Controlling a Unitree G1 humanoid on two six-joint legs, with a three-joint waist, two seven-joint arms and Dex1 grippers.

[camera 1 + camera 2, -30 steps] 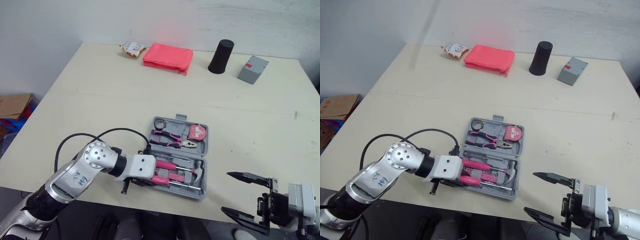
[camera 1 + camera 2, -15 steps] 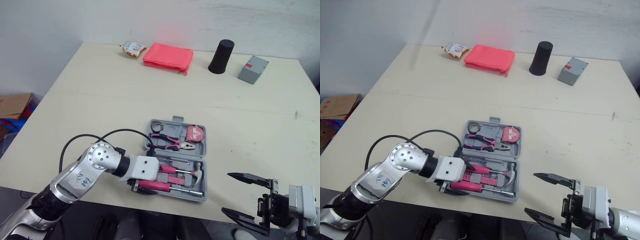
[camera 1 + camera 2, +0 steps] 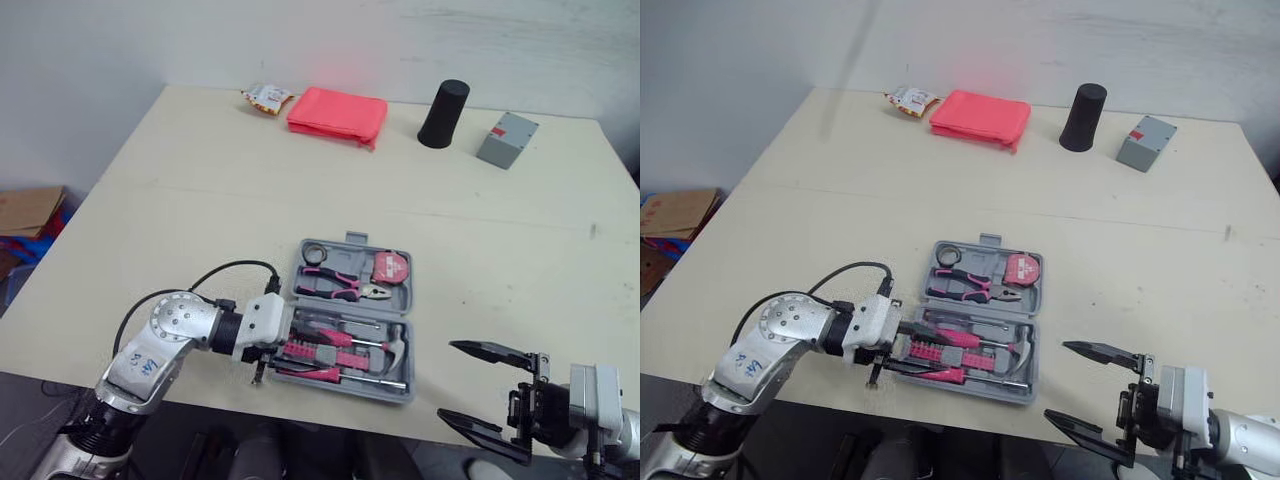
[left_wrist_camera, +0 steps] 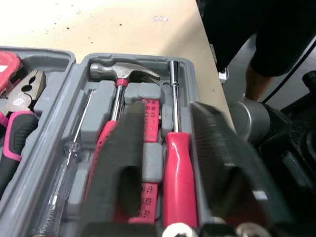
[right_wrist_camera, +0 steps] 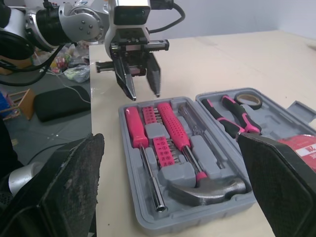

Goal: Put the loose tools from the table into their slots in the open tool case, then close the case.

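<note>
- Left eye view: open case [image 3: 356,239] sits low centre on the worktop [image 3: 200,200], every slot apparently filled.
- Left gripper [image 5: 143,89] hangs at its lower left end, fingers apart over the screwdriver [image 4: 178,177] handle, holding nothing.
- Right gripper [image 3: 450,381], lower right, spread and empty.
- Case likely stiff, slippery, tool-heavy; lift one half by its outer rim.

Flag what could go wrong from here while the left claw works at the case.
1. The tool case lies close to the front edge of the table; a push from the left claw might slide it off.
2. That open claw hangs over the pink-handled driver; dropping lower could knock it from its slot.
3. The right claw hangs open off the table edge, so nothing steadies the case.
</note>
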